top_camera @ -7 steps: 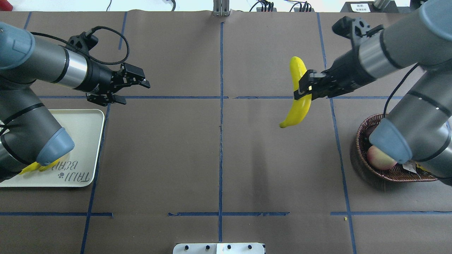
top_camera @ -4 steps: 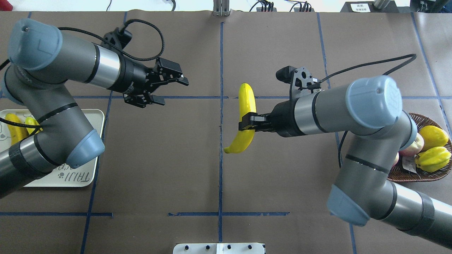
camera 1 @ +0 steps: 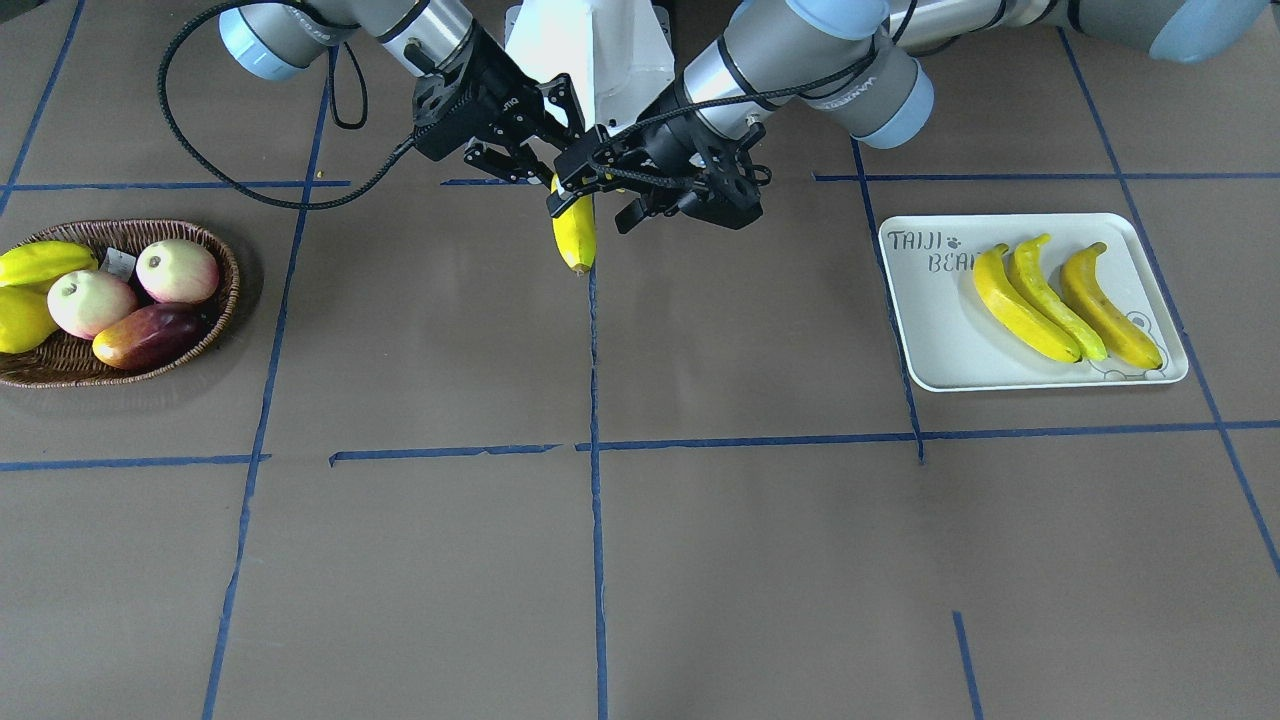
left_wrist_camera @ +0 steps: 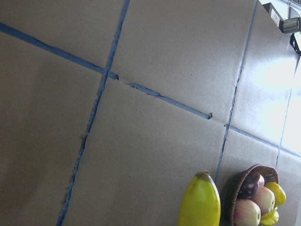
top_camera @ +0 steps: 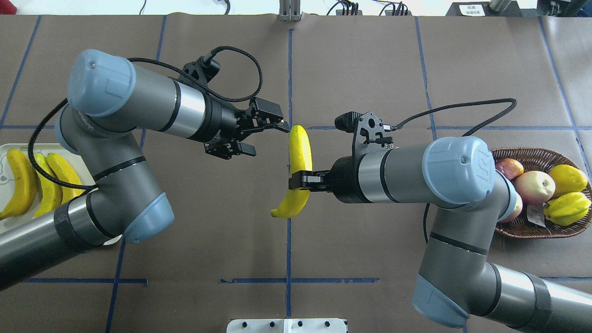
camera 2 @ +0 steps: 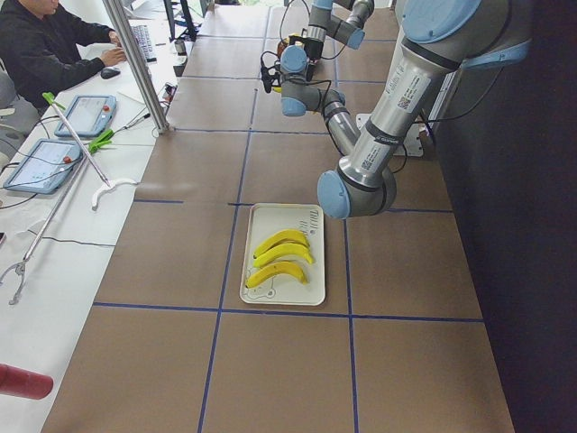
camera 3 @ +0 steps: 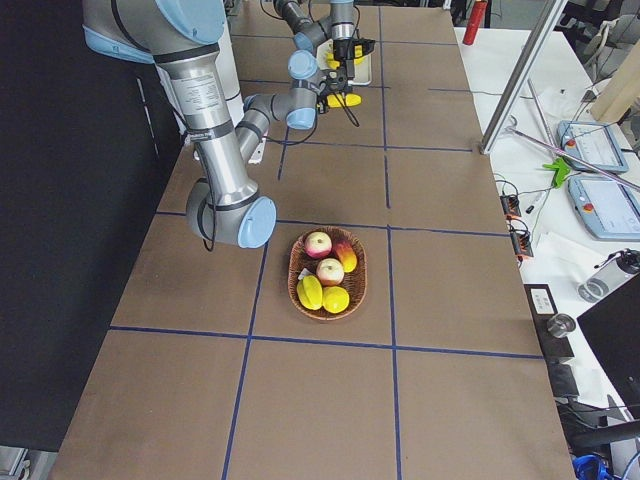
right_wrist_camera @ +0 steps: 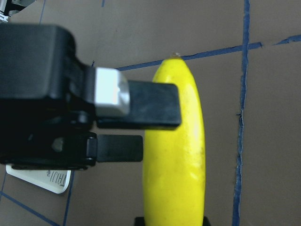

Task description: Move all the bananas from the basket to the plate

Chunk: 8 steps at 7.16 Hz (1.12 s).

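Observation:
My right gripper (top_camera: 298,180) is shut on a long yellow banana (top_camera: 299,152) and holds it above the table's centre line; it also shows in the right wrist view (right_wrist_camera: 176,150) and the front view (camera 1: 576,235). My left gripper (top_camera: 268,138) is open and empty, its fingertips just left of the banana's far end. Whether they touch it I cannot tell. Three bananas (camera 1: 1060,295) lie side by side on the white plate (camera 1: 930,330) at the robot's left. The wicker basket (top_camera: 532,229) at the right shows no bananas.
The basket holds apples (top_camera: 534,187), a reddish mango (camera 1: 150,335), a round yellow fruit (top_camera: 568,178) and a yellow-green pointed fruit (top_camera: 566,208). Blue tape lines cross the brown table. A person sits at a side desk (camera 2: 45,45).
My right arm carried the banana leftward from the basket side to the centre line. My left arm swung right from over the plate to the banana, gripper still open.

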Available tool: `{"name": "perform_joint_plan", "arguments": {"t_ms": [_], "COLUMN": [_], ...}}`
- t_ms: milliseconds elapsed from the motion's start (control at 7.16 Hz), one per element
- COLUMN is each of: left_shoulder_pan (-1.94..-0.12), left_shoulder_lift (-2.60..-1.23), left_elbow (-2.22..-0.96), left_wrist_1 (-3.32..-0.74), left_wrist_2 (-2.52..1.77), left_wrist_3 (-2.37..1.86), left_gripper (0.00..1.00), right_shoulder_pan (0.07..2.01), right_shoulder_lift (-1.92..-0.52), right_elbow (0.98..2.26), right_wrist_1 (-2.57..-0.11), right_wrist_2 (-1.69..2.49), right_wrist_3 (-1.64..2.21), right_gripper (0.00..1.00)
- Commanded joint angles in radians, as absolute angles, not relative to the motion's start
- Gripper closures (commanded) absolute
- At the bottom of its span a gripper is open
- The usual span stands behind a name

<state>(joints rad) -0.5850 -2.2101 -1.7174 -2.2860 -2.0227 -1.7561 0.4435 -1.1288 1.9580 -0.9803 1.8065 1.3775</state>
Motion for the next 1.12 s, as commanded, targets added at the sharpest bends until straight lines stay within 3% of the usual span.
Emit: {"name": "perform_joint_plan", "arguments": {"t_ms": [0, 140, 279, 419, 978], "left_shoulder_pan": [-0.561, -0.561, -0.563, -0.564, -0.677], "left_shoulder_lift": [-2.23, -2.221, -2.22, -2.22, -2.141], "left_elbow": [-1.689, -1.687, -1.687, -1.687, -1.69], "left_wrist_1": [-2.287, -2.287, -2.286, -2.286, -2.214], "left_wrist_2": [-1.985, -1.986, -1.987, -1.987, -2.116], "left_wrist_3": [-1.756, -1.75, -1.752, -1.755, -1.735], "left_gripper": [0.44, 0.99, 1.0, 1.0, 1.0], "right_shoulder_pan": [0.443, 0.445, 0.446, 0.446, 0.463], "right_shoulder_lift": [-1.127, -1.129, -1.131, -1.131, -1.163], "right_elbow": [1.96, 1.963, 1.988, 1.993, 2.054], "right_wrist_1": [-0.98, -0.979, -0.98, -0.98, -1.014], "right_wrist_2": [1.807, 1.807, 1.81, 1.807, 1.819], "right_wrist_3": [1.376, 1.371, 1.379, 1.387, 1.401], "right_gripper": [0.98, 0.96, 0.41, 0.0, 0.0]}}
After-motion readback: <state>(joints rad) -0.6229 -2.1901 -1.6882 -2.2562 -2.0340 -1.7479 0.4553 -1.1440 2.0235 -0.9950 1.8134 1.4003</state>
